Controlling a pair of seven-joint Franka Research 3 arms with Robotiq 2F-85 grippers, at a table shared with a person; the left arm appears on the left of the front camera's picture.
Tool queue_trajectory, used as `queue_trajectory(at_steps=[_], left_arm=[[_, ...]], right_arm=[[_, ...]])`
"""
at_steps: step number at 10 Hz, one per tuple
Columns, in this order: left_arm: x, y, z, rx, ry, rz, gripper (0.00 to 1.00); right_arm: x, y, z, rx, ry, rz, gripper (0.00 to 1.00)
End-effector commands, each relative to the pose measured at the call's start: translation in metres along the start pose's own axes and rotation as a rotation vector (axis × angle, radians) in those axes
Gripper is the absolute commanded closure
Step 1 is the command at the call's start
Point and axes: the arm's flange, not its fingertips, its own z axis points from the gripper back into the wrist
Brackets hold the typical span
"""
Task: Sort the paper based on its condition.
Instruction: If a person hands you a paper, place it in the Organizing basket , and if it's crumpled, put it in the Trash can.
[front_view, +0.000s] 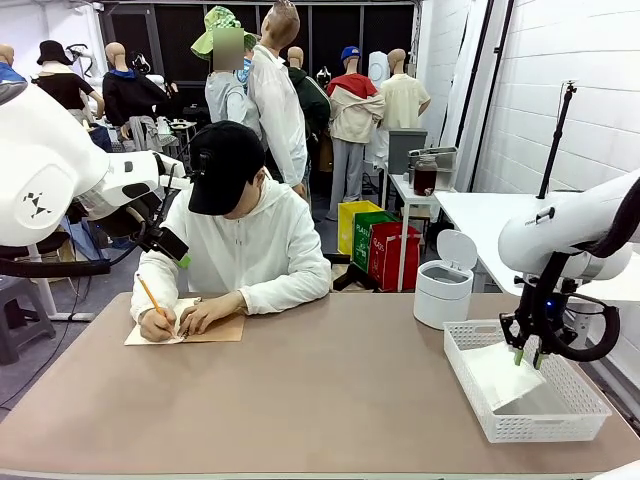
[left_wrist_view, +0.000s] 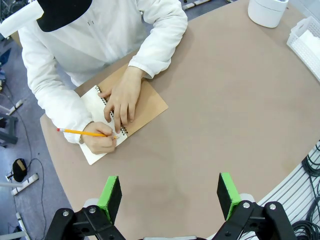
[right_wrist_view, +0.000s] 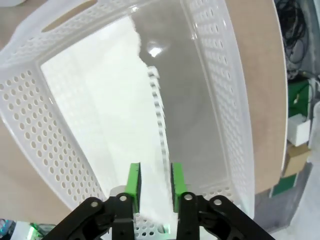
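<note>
While hanging over the white holed plastic basket (front_view: 462, 370), holding right gripper (front_view: 528, 358) jaws slightly apart above the thin white paper sheet (front_view: 500, 375) lying inside, long side running along it. Holding left gripper (left_wrist_view: 170, 187) jaws wide open.

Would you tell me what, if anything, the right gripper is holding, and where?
Nothing: the right gripper stands open over the paper in the basket.

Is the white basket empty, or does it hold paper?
It holds paper: a white sheet lies on the floor of the basket, below the right gripper.
</note>
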Motion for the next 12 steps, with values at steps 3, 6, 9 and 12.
queue_trajectory(at_steps=[3, 6, 9, 12], left_arm=[[0.000, 0.001, 0.000, -0.003, -0.005, 0.004, 0.00], [0.000, 0.001, 0.000, -0.003, -0.005, 0.004, 0.00], [0.000, 0.001, 0.000, -0.003, -0.005, 0.004, 0.00], [0.000, 0.001, 0.000, -0.003, -0.005, 0.004, 0.00]], right_arm=[[0.008, 0.013, 0.000, -0.082, 0.048, -0.041, 0.00], [0.008, 0.016, 0.012, -0.091, 0.035, -0.074, 0.00], [0.006, 0.013, 0.009, -0.048, 0.036, -0.049, 0.00], [0.006, 0.013, 0.009, -0.048, 0.036, -0.049, 0.00]])
